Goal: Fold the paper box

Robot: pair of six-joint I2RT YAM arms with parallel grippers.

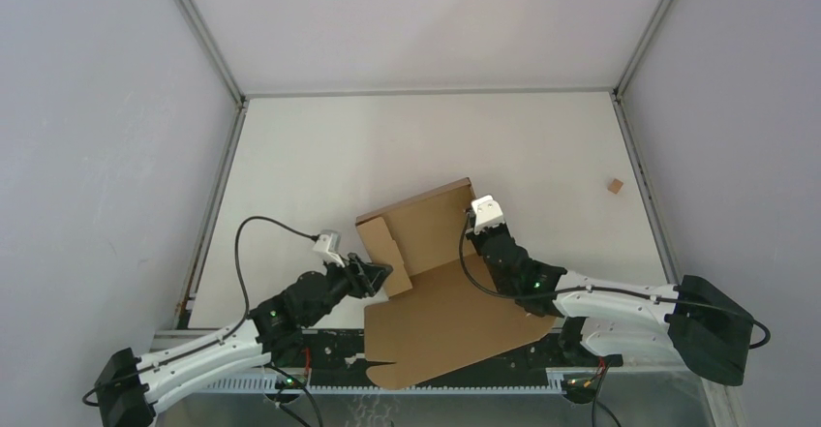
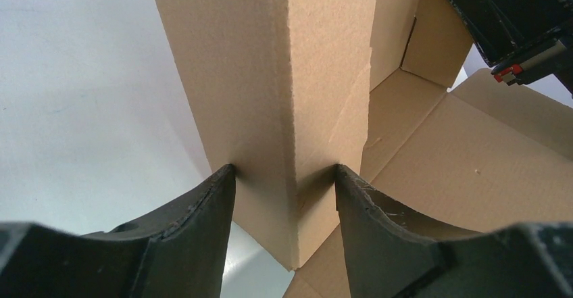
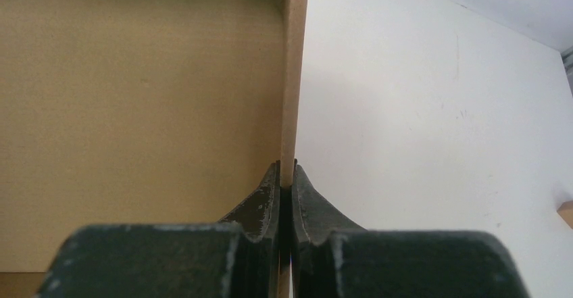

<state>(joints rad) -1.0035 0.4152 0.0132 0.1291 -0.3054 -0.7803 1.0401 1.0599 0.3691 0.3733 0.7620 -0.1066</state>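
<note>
Paper box (image 1: 455,301) sits low centre in the top view, half-formed. Its long axis runs from mid-frame down to the bottom edge, tilted a little to the right. The big lid panel (image 1: 465,335) lies flat and overhangs the near table (image 1: 542,146) edge.

Left gripper (image 2: 284,169) comes in from lower left and sits astride the left side wall (image 2: 270,75). The wall is folded over into a ridge that stands upright between the jaws. The jaws are held wide, and both fingertips (image 2: 226,176) are closing on its faces, so the wall is between them but not yet gripped. In the wrist view the wall's long edge runs straight up the frame, away from the gripper.

Right gripper (image 3: 286,169) comes in from lower right. Its jaws are pressed nearly together, pinching the thin right side wall (image 3: 293,75) edge-on. The base panel (image 3: 135,109) fills the left of that view, with bare table to the right.

Key relation: each wall sits dead centre in its own jaws, and each arm is nearest its own side. Judging from this, the next move on the left is rolling the doubled wall inward and down toward the base. That depends on the ridge staying centred between the fingertips.

A cardboard scrap (image 1: 614,185) lies at upper right, well apart from the box.
</note>
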